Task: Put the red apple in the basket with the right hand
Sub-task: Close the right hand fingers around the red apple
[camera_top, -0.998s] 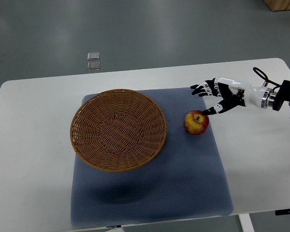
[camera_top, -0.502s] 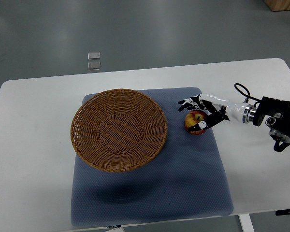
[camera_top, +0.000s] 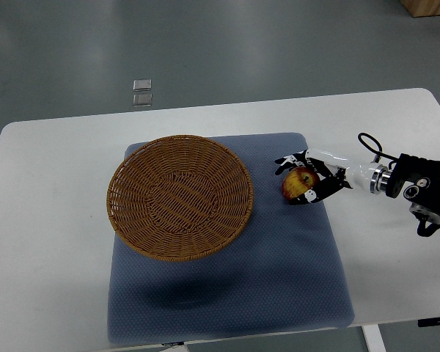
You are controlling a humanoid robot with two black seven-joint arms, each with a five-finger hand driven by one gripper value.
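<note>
Red with a yellow blush, the apple [camera_top: 300, 185] sits on the blue-grey mat [camera_top: 227, 286] that covers the middle of the white desk [camera_top: 51, 220], just beside the right rim of the wicker basket [camera_top: 180, 196] but not touching it. The right robot hand [camera_top: 313, 180] reaches in from the right edge and wraps the fruit: dark fingers [camera_top: 286, 160] curl over its far side while the thumb presses on the near side, so the robot hand looks closed on the apple, though the fruit appears to rest on the mat, not yet lifted. The left arm does not show.

As a judgement, the apple is firm, round and fairly light, with a smooth waxy skin that can slip or roll out of a loose hold. Taking it across its widest part, with fingers and thumb on opposite sides, seems the surest hold; a squeeze hard enough to dent would bruise it. The basket is shallow and wide, stiff woven cane, so setting the fruit down near its centre should keep it from rolling off.
</note>
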